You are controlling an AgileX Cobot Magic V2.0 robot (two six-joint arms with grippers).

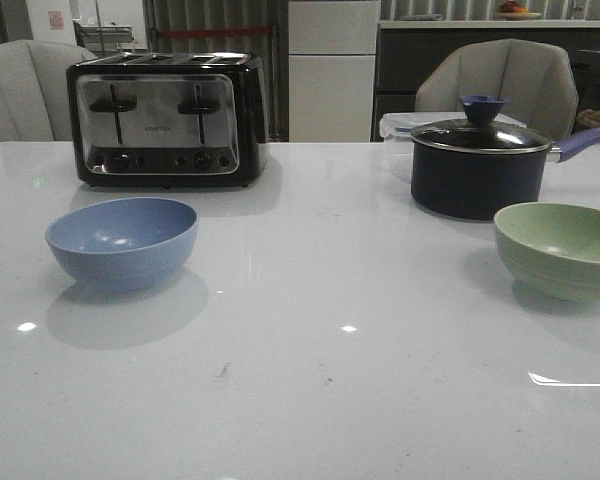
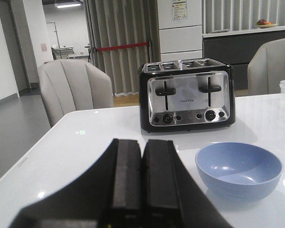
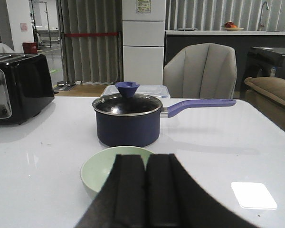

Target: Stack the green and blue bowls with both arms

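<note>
The dusty blue bowl [image 1: 122, 240] stands upright and empty on the left of the white table; it also shows in the left wrist view [image 2: 239, 169]. The pale green bowl [image 1: 563, 249] stands upright and empty at the right edge; it also shows in the right wrist view [image 3: 100, 169], partly hidden behind the fingers. My left gripper [image 2: 142, 142] is shut and empty, near and to one side of the blue bowl. My right gripper [image 3: 146, 156] is shut and empty, just short of the green bowl. Neither arm shows in the front view.
A black and chrome toaster [image 1: 167, 120] stands behind the blue bowl. A dark blue lidded saucepan [image 1: 480, 165] with a purple handle stands behind the green bowl, a clear lidded box [image 1: 394, 128] behind it. Chairs stand at the table's far side.
</note>
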